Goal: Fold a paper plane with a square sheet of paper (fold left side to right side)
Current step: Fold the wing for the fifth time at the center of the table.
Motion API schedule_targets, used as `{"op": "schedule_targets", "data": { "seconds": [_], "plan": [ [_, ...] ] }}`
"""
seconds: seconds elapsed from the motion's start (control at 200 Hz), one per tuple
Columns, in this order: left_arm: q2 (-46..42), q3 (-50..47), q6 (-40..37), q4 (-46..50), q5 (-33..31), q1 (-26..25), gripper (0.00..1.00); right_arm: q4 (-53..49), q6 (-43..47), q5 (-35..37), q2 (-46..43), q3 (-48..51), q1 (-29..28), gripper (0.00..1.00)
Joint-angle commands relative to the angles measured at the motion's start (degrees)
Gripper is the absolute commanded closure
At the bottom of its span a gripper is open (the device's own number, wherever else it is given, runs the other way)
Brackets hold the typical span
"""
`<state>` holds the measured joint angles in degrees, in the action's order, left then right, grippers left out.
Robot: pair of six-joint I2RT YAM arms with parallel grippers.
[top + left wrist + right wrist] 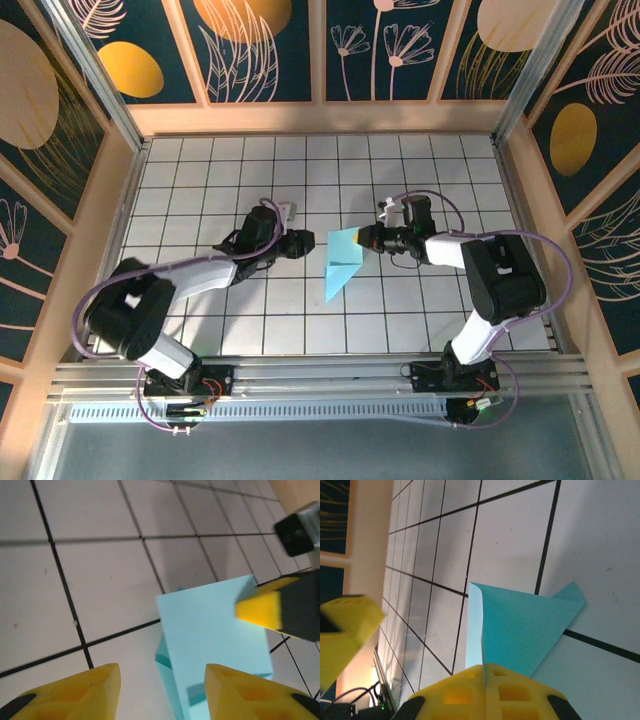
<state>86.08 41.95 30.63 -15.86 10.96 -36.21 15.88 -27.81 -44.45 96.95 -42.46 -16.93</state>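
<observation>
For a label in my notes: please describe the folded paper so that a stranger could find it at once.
Look at the white gridded table, near its middle. There lies the folded paper, pinched by the right gripper; it alone is light cyan and tapers to a point.

Light-cyan paper (340, 262), white table (400, 170) with black grid, navy walls (300, 60) with orange discs.

The far half of the table (300, 165) and the tiles at the middle of its near edge lie bare. At the table's middle, the left gripper (312, 243), jaws apart, and the right gripper (364, 238), clamped on the square sheet of paper (338, 268), crowd it from both sides. Wooden walls (320, 118) close the far, left and right edges.
</observation>
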Motion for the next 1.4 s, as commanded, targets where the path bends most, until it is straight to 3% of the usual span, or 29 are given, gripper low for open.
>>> {"op": "schedule_targets", "data": {
  "seconds": [0.0,0.235,0.465,0.666,0.826,1.396],
  "plan": [
    [-3.85,2.43,-6.81,8.63,-9.36,-5.95,0.53,-6.71,-3.84,2.55,0.73,-2.77,-0.28,1.0],
    [3.37,11.0,-8.44,20.67,-21.46,-21.27,0.52,-11.84,-4.79,3.88,1.06,-5.16,-0.38,1.0],
    [17.18,22.51,-8.31,29.44,-30.04,-29.09,0.49,-11.89,-4.88,3.75,0.97,-5.05,-0.38,1.0],
    [23.2,28.45,-7.77,34.9,-37.0,-30.24,0.45,-11.65,-4.88,3.68,0.91,-4.63,-0.33,1.0],
    [24.45,29.3,-7.21,34.9,-37.72,-30.24,0.45,-11.49,-4.71,3.66,0.93,-4.55,-0.47,1.0],
    [27.33,29.98,-6.38,36.25,-41.4,-30.24,0.74,-11.84,-4.27,3.93,1.52,-4.67,-0.46,1.0]
  ]
}}
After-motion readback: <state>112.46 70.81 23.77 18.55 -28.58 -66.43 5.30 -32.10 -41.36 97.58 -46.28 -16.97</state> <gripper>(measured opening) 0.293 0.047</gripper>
